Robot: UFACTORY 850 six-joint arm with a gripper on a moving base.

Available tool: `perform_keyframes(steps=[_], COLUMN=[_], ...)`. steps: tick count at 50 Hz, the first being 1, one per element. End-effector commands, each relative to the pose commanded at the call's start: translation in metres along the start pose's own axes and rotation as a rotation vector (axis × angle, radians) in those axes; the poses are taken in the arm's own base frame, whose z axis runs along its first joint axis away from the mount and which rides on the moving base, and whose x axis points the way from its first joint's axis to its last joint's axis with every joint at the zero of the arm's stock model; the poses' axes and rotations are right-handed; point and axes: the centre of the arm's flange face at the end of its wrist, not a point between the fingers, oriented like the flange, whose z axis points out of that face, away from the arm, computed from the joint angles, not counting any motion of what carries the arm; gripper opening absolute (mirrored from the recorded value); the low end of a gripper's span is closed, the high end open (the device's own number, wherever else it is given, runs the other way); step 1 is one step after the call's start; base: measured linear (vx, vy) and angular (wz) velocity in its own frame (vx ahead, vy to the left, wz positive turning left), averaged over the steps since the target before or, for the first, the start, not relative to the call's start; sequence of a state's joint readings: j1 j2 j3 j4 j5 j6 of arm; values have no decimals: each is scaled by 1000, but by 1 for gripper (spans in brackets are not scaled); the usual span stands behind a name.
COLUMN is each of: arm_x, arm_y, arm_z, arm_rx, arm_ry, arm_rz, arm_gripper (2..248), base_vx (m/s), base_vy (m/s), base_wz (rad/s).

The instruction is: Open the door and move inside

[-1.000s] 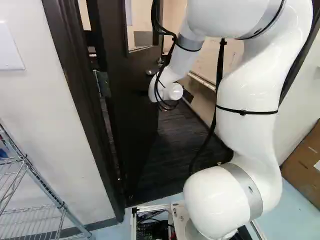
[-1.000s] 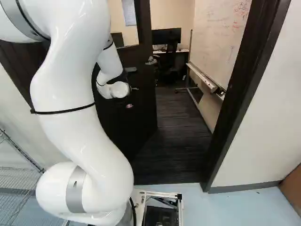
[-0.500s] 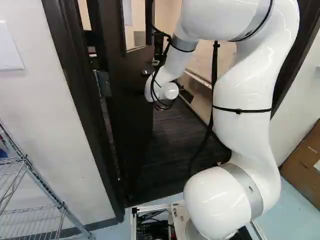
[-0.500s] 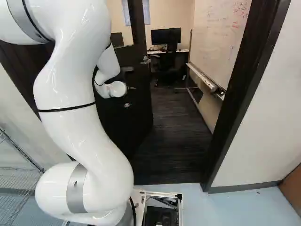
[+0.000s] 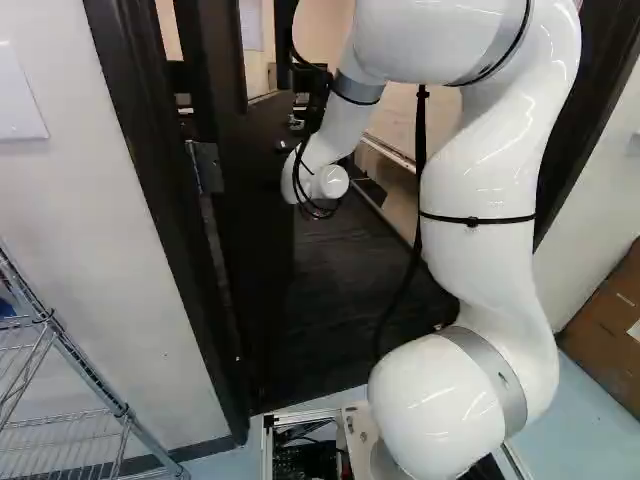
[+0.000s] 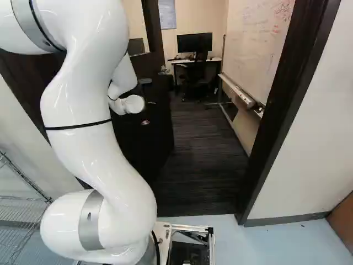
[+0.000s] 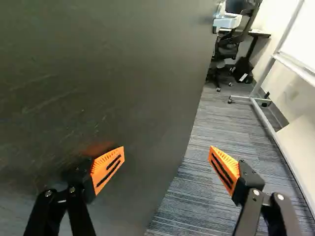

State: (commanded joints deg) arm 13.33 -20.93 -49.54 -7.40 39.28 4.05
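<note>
Dark carpet (image 6: 207,160) shows wider, the door (image 7: 123,73) swung farther inward, the claw (image 7: 167,152) spread wide, holding nothing.

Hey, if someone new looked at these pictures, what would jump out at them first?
Probably the big white arm, right of the middle in the left base view. Next, the dark door, swung open into the room, with the open pincer at it, one orange pad before the door, the other over striped carpet. Then the whiteboard inside, beyond the doorway.
</note>
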Motion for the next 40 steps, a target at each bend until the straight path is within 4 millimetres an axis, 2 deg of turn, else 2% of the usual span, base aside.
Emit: perform_keyframes(steps=[40], arm_x=[4], arm_y=[-38], arm_z=[15], arm_rx=[81], arm_ry=[7], arm_rz=[-50], arm_gripper=[247], base_vx=[0], base_vy=[0], base_wz=[0])
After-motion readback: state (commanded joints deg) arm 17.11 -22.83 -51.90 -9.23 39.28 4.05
